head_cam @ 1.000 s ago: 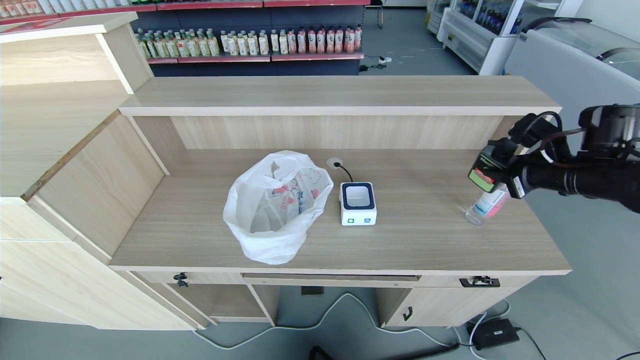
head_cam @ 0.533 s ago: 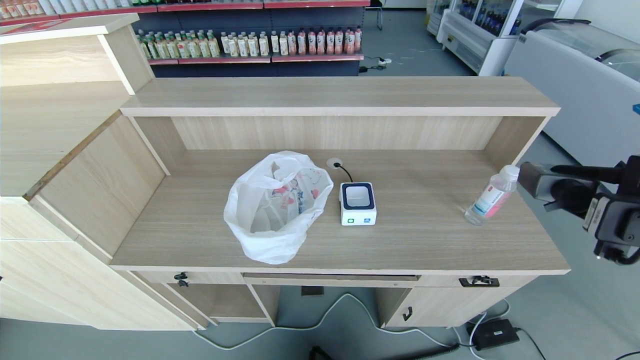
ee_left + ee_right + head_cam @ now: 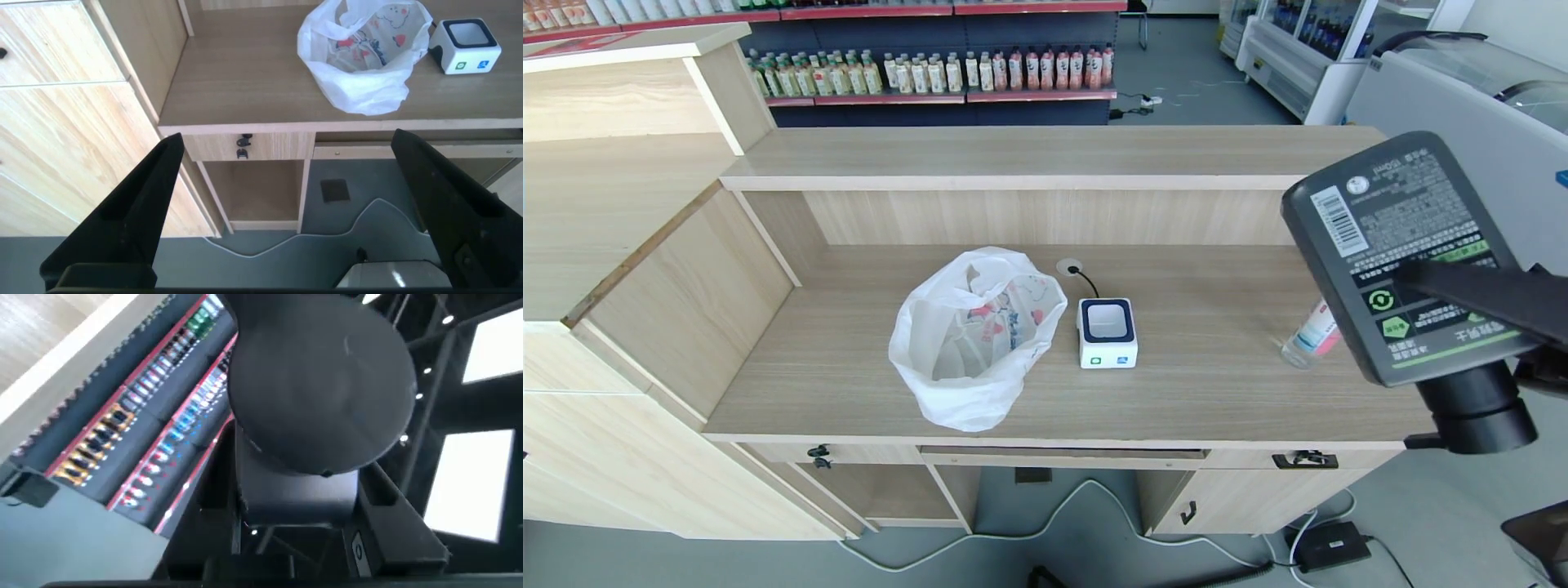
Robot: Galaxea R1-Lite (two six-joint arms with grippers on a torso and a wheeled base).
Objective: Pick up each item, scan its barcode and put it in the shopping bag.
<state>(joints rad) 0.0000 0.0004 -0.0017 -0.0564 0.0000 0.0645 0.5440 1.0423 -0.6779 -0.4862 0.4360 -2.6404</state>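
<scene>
**1. Status**
- R hand (image 3: 1421,282): clenched on the dark grey flat plastic bottle w/ black cap (image 3: 1388,245). It is held in the air at 3 o'clock of the head view, over the right end of the light wooden tabletop (image 3: 1217,400), cap toward 6 o'clock.
- L hand (image 3: 286,143): released, fingers wide apart, grasping nothing, high in front of the tabletop edge.

**2. Layout**
- White barcode scanner box w/ dark blue rim (image 3: 1107,331): mid-tabletop, window up.
- White plastic shopping bag (image 3: 976,343): just beside the scanner at its 9 o'clock, mouth open.
- Clear plastic water bottle w/ pink-white label (image 3: 1305,339): standing at the scanner's 3 o'clock, partly hidden behind the held bottle.

**3. Step (est.)**
Carry to scanner; scan and bagging are pending.

**4. Hazards**
- No read: the barcode (image 3: 1331,220) faces up and so does the scanner window. Roll the wrist before presenting.
- Knock-over: the path toward 9 o'clock crosses the water bottle. Go too low and you tip it, poss. off the right edge.
- Slip: the label face looks smooth, so a fast swing may pivot the bottle in the hand.
- Bag: the limp rim may fold or drag if you drop off-centre.
</scene>
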